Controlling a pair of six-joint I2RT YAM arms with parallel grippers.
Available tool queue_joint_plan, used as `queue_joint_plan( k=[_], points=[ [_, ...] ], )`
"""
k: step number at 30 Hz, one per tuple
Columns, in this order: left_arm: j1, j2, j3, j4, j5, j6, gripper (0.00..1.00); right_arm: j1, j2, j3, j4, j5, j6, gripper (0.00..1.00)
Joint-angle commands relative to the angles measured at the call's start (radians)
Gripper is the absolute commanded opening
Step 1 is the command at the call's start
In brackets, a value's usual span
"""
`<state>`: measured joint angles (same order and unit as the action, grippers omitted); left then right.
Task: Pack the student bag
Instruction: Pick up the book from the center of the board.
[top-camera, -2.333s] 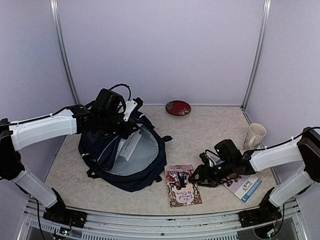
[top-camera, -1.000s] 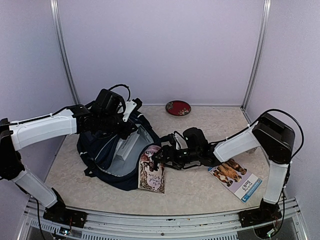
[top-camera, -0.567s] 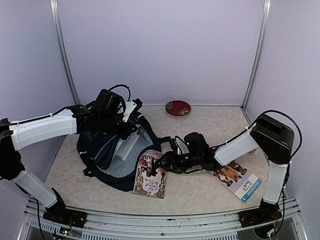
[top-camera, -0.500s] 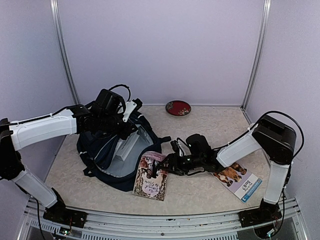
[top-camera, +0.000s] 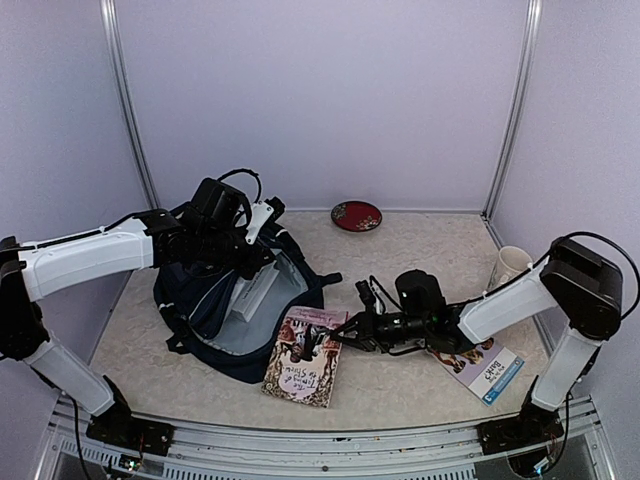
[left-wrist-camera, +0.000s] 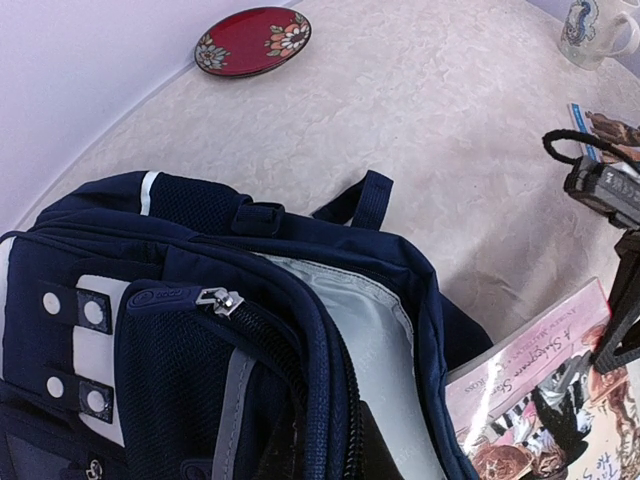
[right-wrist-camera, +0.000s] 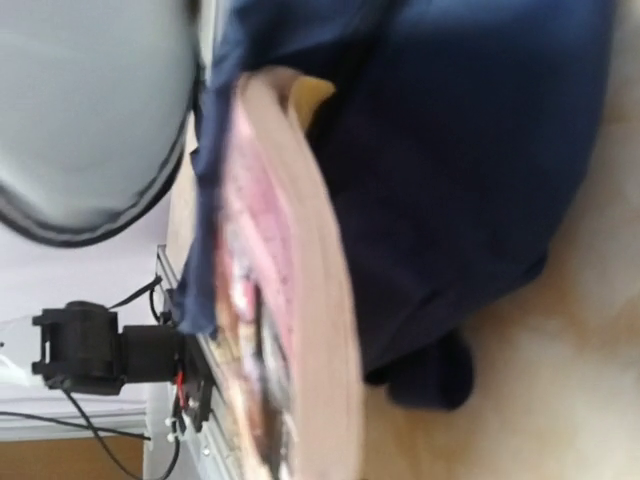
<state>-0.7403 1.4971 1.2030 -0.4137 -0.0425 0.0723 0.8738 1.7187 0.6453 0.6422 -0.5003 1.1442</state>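
Note:
The student bag (top-camera: 190, 295) lies open at the left, navy with a grey lining (left-wrist-camera: 375, 340). My left gripper (top-camera: 240, 252) sits at its upper rim, shut on the raised flap; its fingertips show at the bottom edge of the left wrist view. A pink illustrated book (top-camera: 305, 355) is tilted up, its top edge against the bag's lower rim (left-wrist-camera: 445, 330). My right gripper (top-camera: 345, 335) is shut at the book's right edge; whether it touches the book I cannot tell. The right wrist view is blurred, with the book (right-wrist-camera: 300, 300) edge-on against the bag (right-wrist-camera: 450, 170).
A white flat object (top-camera: 258, 290) stands inside the bag. A booklet with a blue strip (top-camera: 482, 367) lies under the right forearm. A white mug (top-camera: 508, 266) stands at the right and a red plate (top-camera: 357, 215) by the back wall.
The right gripper brought the pink book left against the bag, drew back to the right and went from open to shut. The left arm held still.

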Motion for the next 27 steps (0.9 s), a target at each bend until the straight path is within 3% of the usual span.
queue_joint_plan(
  k=[1, 4, 6, 9, 12, 17, 19, 22, 27],
  points=[
    [-0.01, -0.029, 0.024, 0.055, 0.044, -0.015, 0.0, 0.008, -0.132, -0.006, -0.182, 0.037, -0.087, 0.0],
    [-0.01, -0.028, 0.025, 0.055, 0.045, -0.017, 0.0, 0.007, -0.237, 0.1, -0.56, 0.115, -0.268, 0.0],
    [-0.01, -0.029, 0.026, 0.055, 0.046, -0.016, 0.0, 0.008, -0.294, 0.2, -0.834, 0.259, -0.381, 0.0],
    [-0.01, -0.032, 0.024, 0.055, 0.047, -0.017, 0.0, 0.009, -0.386, 0.318, -1.072, 0.453, -0.502, 0.0],
    [-0.01, -0.029, 0.025, 0.055, 0.048, -0.017, 0.0, 0.012, -0.47, 0.378, -1.1, 0.538, -0.613, 0.0],
    [-0.01, -0.027, 0.024, 0.056, 0.048, -0.016, 0.0, 0.014, -0.533, 0.325, -0.983, 0.599, -0.774, 0.0],
    [-0.01, -0.026, 0.023, 0.057, 0.046, -0.013, 0.0, 0.019, -0.511, 0.313, -0.954, 0.56, -0.83, 0.0],
    [-0.01, -0.023, 0.024, 0.057, 0.041, -0.01, 0.0, 0.017, -0.468, 0.422, -0.982, 0.405, -0.907, 0.0],
    [-0.009, -0.072, 0.014, 0.076, 0.064, 0.009, 0.0, -0.043, -0.368, 0.58, -0.981, -0.01, -0.84, 0.0]
  ],
)
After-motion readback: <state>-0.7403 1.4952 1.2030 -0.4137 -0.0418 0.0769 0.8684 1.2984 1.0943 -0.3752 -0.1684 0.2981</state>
